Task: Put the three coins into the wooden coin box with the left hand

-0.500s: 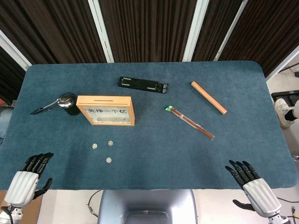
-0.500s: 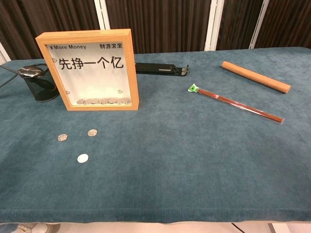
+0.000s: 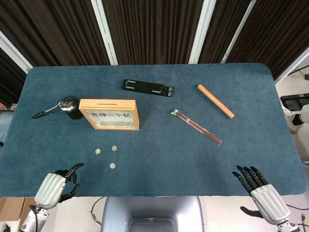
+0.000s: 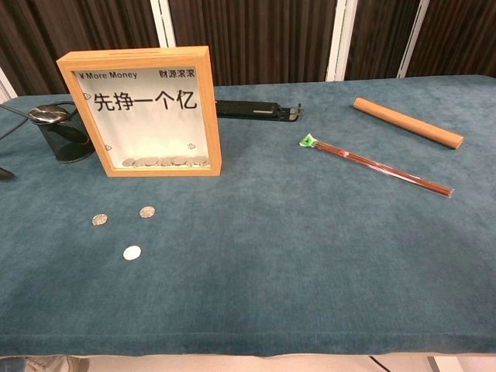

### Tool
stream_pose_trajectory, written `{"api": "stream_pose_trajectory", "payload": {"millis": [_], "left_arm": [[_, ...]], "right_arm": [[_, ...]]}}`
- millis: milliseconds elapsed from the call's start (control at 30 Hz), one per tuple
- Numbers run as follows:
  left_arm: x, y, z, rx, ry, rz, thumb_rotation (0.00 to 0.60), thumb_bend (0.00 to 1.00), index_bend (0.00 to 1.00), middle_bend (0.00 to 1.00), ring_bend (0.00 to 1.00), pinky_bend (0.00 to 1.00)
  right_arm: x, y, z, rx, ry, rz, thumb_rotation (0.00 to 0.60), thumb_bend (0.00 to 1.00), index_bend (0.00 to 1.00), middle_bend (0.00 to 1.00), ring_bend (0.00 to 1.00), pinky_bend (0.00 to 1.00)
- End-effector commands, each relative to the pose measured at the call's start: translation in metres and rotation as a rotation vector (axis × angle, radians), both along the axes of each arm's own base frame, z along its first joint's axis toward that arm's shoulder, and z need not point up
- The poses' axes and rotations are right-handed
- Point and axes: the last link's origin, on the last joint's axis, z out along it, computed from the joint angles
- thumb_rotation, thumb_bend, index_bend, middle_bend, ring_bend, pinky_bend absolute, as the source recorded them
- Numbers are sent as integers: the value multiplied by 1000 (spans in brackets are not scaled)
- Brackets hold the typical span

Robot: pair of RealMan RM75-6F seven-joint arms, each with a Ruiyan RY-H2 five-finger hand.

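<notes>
Three silver coins lie on the blue cloth in front of the box: one (image 3: 97, 151) at the left, one (image 3: 114, 148) to its right and one (image 3: 112, 166) nearest the front edge. The chest view shows them as well (image 4: 99, 220) (image 4: 146, 211) (image 4: 132, 253). The wooden coin box (image 3: 109, 114) (image 4: 143, 108) stands upright behind them, slot on top, several coins behind its glass. My left hand (image 3: 58, 184) hovers at the front left edge, below and left of the coins, fingers loosely bent and holding nothing. My right hand (image 3: 258, 191) is at the front right edge, fingers spread and empty. Only a dark fingertip of my left hand appears in the chest view, at its left edge.
A black mesh cup (image 3: 70, 107) (image 4: 66, 136) with a metal spoon stands left of the box. Behind the box lies a flat black holder (image 3: 147, 87). A wooden rod (image 3: 215, 101) and a packet of red chopsticks (image 3: 196, 126) lie on the right half of the table.
My left hand has moved right along the front edge toward the coins, and its fingers have bent inward from their straight pose. The right hand, coins and box have stayed put.
</notes>
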Motion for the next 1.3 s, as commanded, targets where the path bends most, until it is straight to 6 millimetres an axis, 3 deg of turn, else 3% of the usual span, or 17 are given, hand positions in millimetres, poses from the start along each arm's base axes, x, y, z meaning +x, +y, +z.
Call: {"api": "stream_pose_trajectory", "payload": {"millis": [33, 367, 667, 867, 1300], "left_arm": [[21, 28, -41, -43, -4, 16, 600, 392, 398, 1000, 1000, 1000], [66, 75, -97, 22, 194, 31, 600, 384, 434, 1000, 1000, 1000], [81, 107, -131, 40, 303, 62, 600, 386, 442, 1000, 1000, 1000], [84, 123, -141, 86, 347, 87, 600, 385, 441, 1000, 1000, 1000], [70, 140, -144, 101, 398, 158, 600, 385, 438, 1000, 1000, 1000]], "right_arm": [[0, -1, 1, -2, -3, -3, 600, 134, 0, 0, 0, 0], [-2, -3, 6, 1, -24, -11, 600, 134, 0, 0, 0, 0], [-2, -2, 15, -10, -55, -7, 600, 134, 0, 0, 0, 0], [-2, -1, 17, -8, -61, -6, 600, 134, 0, 0, 0, 0], [-3, -3, 17, -7, -61, -9, 600, 133, 0, 0, 0, 0]]}}
